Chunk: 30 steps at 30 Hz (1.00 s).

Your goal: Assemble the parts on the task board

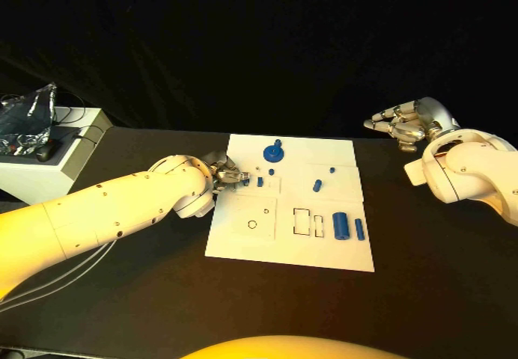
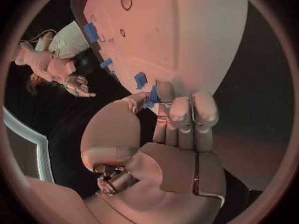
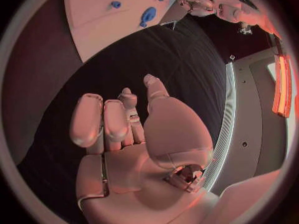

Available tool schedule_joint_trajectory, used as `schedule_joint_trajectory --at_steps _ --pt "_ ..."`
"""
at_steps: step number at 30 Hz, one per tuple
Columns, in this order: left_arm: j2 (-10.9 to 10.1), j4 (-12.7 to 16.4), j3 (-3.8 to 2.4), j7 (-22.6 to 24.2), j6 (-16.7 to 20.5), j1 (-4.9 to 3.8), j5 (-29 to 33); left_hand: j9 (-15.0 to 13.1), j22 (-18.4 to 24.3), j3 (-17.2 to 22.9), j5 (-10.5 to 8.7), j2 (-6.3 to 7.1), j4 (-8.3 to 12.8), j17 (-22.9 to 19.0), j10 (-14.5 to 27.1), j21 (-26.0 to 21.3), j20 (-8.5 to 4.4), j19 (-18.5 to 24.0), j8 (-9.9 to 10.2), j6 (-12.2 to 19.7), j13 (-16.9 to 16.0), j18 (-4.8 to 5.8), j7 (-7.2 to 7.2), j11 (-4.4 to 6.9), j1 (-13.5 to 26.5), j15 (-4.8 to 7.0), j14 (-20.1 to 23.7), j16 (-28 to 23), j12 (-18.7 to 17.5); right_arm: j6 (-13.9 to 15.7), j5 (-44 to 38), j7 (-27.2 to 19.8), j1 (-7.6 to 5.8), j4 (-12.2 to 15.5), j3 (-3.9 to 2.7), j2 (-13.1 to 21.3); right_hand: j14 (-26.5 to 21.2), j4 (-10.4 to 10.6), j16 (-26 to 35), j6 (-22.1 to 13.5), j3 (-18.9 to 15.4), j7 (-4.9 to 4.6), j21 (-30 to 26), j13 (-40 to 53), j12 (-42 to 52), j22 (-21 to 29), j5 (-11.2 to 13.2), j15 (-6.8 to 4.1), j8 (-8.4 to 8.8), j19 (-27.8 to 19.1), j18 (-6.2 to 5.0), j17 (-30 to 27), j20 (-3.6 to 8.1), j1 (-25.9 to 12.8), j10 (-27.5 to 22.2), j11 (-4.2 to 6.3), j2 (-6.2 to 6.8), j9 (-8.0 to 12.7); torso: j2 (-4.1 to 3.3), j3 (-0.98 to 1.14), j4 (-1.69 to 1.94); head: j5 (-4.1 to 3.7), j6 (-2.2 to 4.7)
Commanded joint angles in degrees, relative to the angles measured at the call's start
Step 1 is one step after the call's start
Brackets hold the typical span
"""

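Head view: white task board [image 1: 290, 247] mid-table, no legible writing. Blue parts: round knobbed piece [image 1: 274, 153] near far edge; two cylinders [image 1: 349, 225] by right edge. Left hand [image 1: 229, 176] at board's left edge, fingertips pinching a small blue part [image 1: 246, 181]. Right hand [image 1: 402, 123] off the board over bare black table [image 1: 432, 284], holding nothing.

Left wrist view: fingers [image 2: 181, 109] together beside blue part [image 2: 152, 95].

Right wrist view: fingers [image 3: 115, 119] loosely apart over table.

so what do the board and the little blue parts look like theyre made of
The task board looks like matte white plastic or painted sheet: flat, thin, no glare. The blue parts look like moulded or printed plastic, uniform colour with a dull sheen; hard to confirm.
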<state>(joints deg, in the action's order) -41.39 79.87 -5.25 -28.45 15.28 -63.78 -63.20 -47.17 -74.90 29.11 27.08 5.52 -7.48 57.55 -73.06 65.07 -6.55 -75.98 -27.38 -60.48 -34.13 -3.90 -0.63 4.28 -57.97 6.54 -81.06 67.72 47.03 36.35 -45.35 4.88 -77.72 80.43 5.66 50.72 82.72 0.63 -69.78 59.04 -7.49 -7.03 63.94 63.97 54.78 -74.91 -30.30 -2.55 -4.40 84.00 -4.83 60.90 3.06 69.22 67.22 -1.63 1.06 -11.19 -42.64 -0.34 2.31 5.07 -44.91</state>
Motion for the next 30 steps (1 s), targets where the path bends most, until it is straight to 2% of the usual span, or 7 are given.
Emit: schedule_joint_trajectory --at_steps 1,6,11,17,30 --pt "0.0 0.3 -0.08 1.5 0.1 -0.02 0.5 0.1 -5.1 6.5 -0.02 0.18 7.0 -0.2 0.3 -0.4 -0.22 0.3 0.0 0.6 0.0 0.70 0.11 0.03 -0.8 0.06 0.1 -0.4 -0.1 -0.1 -0.6 -0.4 0.03 0.0 -0.02 0.0 0.0 -0.3 0.4 0.1 0.0 -0.45 -0.2 0.0 -0.4 -8.6 -0.3 -0.16 0.36 2.3 -0.29 -0.1 0.41 0.1 -0.4 0.20 -0.27 0.1 0.02 0.00 0.04 -0.01 0.01" --pt "-0.1 0.4 -0.10 2.0 0.7 -0.02 0.8 1.7 -5.2 3.9 -0.65 -0.52 6.6 -0.1 0.6 -0.4 -0.09 0.4 1.4 0.5 -0.1 0.70 0.50 -0.22 -3.2 -0.12 0.0 -0.3 0.2 -0.1 -0.6 -0.4 0.04 0.0 -0.02 0.0 0.0 -0.3 0.4 0.2 0.0 -0.43 -0.1 0.1 -0.3 -8.6 -0.4 -0.17 0.35 2.3 -0.28 -0.1 0.42 0.0 -0.3 0.22 -0.34 0.1 0.03 0.01 0.04 0.02 0.06" --pt "-0.2 0.5 -0.10 2.2 1.1 -0.02 0.9 4.2 -5.5 -1.9 -0.91 -2.10 5.4 0.6 0.8 0.0 0.45 0.3 4.0 0.0 0.7 0.46 1.03 -0.57 -7.7 -0.36 -0.1 0.4 1.2 -0.1 -0.6 -0.4 0.04 0.0 -0.02 0.0 0.0 -0.3 0.4 0.2 0.0 -0.43 -0.1 0.1 -0.3 -8.6 -0.4 -0.17 0.35 2.3 -0.28 -0.1 0.42 0.0 -0.3 0.22 -0.34 0.1 0.02 0.00 -0.02 0.08 0.11" --pt "0.0 0.3 -0.11 1.6 0.7 -0.03 0.0 5.0 -5.7 -3.3 -1.07 -1.65 5.1 1.4 0.7 0.6 0.82 0.0 4.7 -0.4 1.6 0.30 1.07 -0.51 -9.4 -0.43 -0.3 1.2 2.2 -0.1 -0.6 -0.4 0.04 0.1 -0.02 0.0 0.1 -0.2 0.4 0.2 -0.1 -0.42 -0.1 0.1 -0.3 -8.6 -0.4 -0.18 0.36 2.3 -0.28 -0.1 0.42 0.0 -0.3 0.23 -0.32 0.1 -0.03 0.02 -0.02 0.13 0.28" --pt "0.8 -0.3 -0.16 -2.2 -4.1 -0.41 -2.3 6.6 -5.8 -3.9 -0.96 -1.37 6.1 1.8 0.3 0.9 0.98 -0.2 5.1 -1.2 2.1 0.26 0.99 -0.41 -9.8 -0.52 -0.5 2.0 3.1 -0.1 -0.6 -0.4 0.04 0.2 -0.02 0.0 0.0 -0.1 0.4 0.2 -0.1 -0.41 -0.2 0.1 -0.3 -8.6 -0.8 -0.19 0.35 2.3 -0.28 -0.1 0.44 -0.1 -0.3 0.23 -0.28 0.1 -0.08 0.04 -0.05 0.04 0.17"
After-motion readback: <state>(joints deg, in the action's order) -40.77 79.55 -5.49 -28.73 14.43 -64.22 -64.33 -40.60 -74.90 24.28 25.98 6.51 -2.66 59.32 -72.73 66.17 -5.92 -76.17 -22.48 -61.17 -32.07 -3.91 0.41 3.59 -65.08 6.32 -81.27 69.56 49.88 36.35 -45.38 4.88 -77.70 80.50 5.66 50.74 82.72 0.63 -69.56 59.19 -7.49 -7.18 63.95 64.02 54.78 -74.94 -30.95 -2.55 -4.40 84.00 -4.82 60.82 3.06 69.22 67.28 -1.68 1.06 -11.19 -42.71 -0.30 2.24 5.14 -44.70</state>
